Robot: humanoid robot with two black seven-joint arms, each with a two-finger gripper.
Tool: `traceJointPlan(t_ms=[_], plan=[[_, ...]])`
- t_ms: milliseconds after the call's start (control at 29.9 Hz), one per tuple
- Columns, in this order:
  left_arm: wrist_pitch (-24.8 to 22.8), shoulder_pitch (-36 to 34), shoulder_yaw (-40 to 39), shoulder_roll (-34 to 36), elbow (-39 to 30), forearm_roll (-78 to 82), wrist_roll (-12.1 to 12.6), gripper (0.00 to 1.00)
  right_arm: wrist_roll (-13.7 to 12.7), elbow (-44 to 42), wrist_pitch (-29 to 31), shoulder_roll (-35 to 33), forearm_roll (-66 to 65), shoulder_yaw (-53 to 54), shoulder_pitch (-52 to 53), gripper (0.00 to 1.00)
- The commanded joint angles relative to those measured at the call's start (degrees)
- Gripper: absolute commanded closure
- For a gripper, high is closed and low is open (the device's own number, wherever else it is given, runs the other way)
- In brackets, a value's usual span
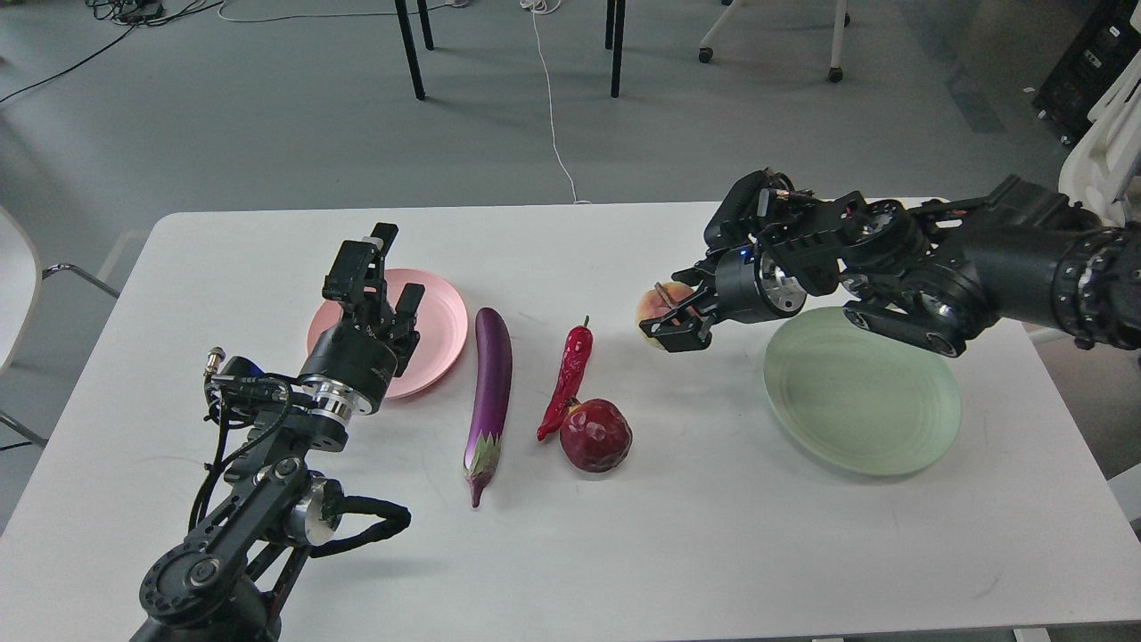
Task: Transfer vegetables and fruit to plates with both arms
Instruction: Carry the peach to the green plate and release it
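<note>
My right gripper (670, 323) is shut on the yellow-pink peach (652, 306) and holds it above the table, left of the pale green plate (861, 403). The purple eggplant (490, 385), the red chili pepper (568, 377) and the dark red pomegranate (595, 434) lie on the white table (713, 535) at its middle. The chili's tip touches the pomegranate. My left gripper (385, 278) is open and empty over the pink plate (441, 325), left of the eggplant.
Chair and table legs (408, 49) stand on the grey floor beyond the table's far edge. A white cable (553, 116) runs across the floor. A white chair edge (13, 285) is at the far left.
</note>
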Motion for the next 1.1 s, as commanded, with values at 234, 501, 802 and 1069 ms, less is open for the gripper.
traceJointPlan(t_ms=[234,501,802,1069], plan=[[-0.2,0.0,0.3,-0.2,0.1,0.0,0.0,0.0,0.0,3.7,-4.2,-16.1,-10.6,0.0,-4.6,0.47],[-0.2,0.0,0.4,-0.2,0.1,0.0,0.0,0.0,0.0,-4.5,-5.2,-14.5,-10.7,0.1,-9.6,0.44],[-0.2,0.0,0.4,-0.4,0.0,0.0,0.0,0.0,0.0,-6.4,-5.6,-13.7,-10.7,0.0,-10.8,0.17],[-0.3,0.0,0.6,-0.2,0.1,0.0,0.0,0.0,0.0,-4.7,-5.7,-14.3,-10.5,0.7,-10.1,0.02]])
